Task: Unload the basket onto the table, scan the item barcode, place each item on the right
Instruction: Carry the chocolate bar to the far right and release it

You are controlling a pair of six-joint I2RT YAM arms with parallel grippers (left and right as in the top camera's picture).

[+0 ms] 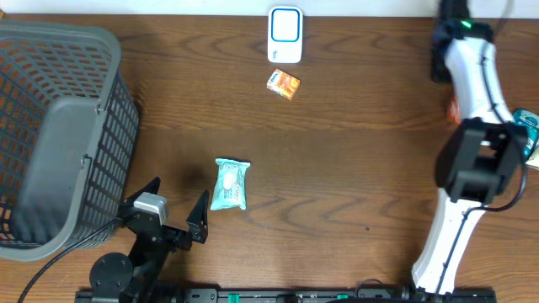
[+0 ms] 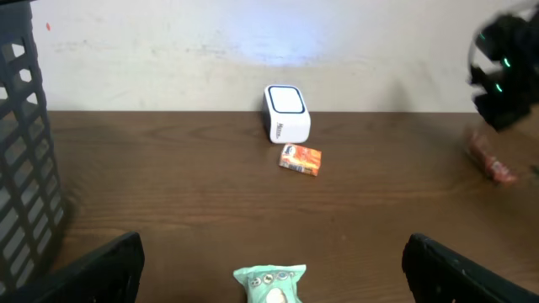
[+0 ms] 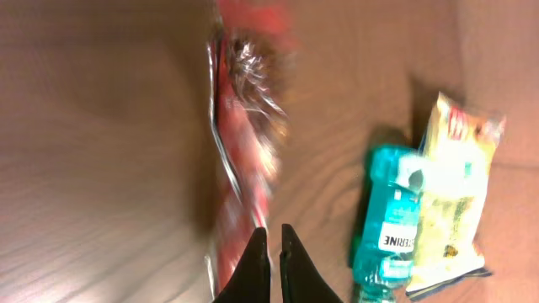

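A white scanner [image 1: 285,34] with a blue face stands at the table's far edge, also seen in the left wrist view as the scanner [image 2: 287,114]. A small orange box [image 1: 284,84] lies just in front of it. A teal packet [image 1: 230,183] lies mid-table, a short way ahead of my left gripper [image 1: 177,195], which stands wide open and empty. In the left wrist view the packet [image 2: 269,284] sits between the spread fingers [image 2: 101,269]. My right gripper [image 3: 273,231] is shut on nothing, hovering over a blurred red packet [image 3: 244,126].
A grey mesh basket [image 1: 50,135] fills the left side. By the right arm [image 1: 476,84] lie a teal bottle [image 3: 392,210] and a yellow snack bag [image 3: 459,194], near the right table edge.
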